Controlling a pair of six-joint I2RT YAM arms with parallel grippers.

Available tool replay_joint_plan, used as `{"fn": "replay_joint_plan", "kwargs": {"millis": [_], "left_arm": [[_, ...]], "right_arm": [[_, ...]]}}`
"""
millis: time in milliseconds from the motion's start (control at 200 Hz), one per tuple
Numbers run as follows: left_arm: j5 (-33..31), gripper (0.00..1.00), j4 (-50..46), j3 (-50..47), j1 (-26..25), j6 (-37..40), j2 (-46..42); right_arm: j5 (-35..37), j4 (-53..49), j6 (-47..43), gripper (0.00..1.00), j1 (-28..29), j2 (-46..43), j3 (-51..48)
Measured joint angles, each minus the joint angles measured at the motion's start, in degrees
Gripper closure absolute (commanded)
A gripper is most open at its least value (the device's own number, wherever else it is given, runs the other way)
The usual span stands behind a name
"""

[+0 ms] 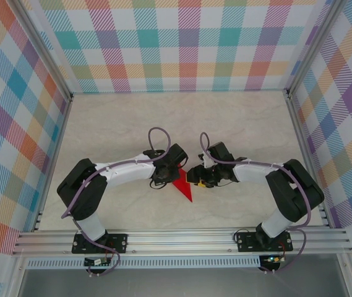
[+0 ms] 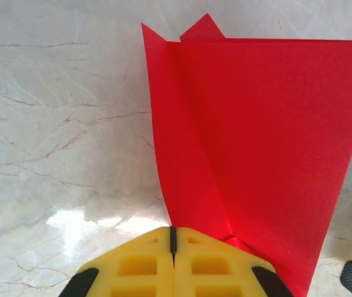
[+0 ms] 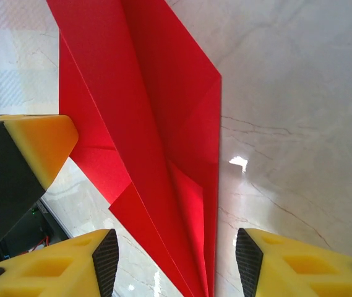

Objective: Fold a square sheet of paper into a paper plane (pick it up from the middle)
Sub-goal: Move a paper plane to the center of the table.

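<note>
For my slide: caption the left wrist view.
Folded red paper plane pinched in the shut left gripper, over marble tabletop.

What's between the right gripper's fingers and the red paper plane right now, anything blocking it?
Nothing visible. The right gripper stands open, with the paper plane ahead of its fingers. The left gripper is shut on the plane off to one side, not in between.

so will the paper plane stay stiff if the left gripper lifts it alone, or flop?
Likely light and fairly stiff lengthwise: the paper plane shows stacked, creased layers. Its thin outer flap probably flexes; one edge curves near the shut left gripper. With the right gripper open beside it, it may pivot in that single pinch.
</note>
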Motion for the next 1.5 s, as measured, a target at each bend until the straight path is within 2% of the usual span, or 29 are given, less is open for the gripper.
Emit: {"fn": "replay_joint_plan", "kwargs": {"millis": [210, 890, 1085, 1500], "left_arm": [[0.1, 0.98, 0.0, 0.0, 0.1, 0.0, 0.0], [0.4, 0.98, 0.0, 0.0, 0.1, 0.0, 0.0], [0.6, 0.98, 0.0, 0.0, 0.2, 0.0, 0.0], [0.6, 0.98, 0.0, 0.0, 0.2, 0.0, 0.0]], "right_arm": [[-1.2, 0.5, -0.2, 0.45, 0.5, 2.6, 1.0], [-2.9, 2.5, -0.8, 0.47, 3.1, 2.4, 1.0], [0.4, 0.8, -2.1, 0.51, 4.8, 2.5, 1.5], [8.3, -2.1, -3.9, 0.64, 8.0, 3.0, 3.8]]}}
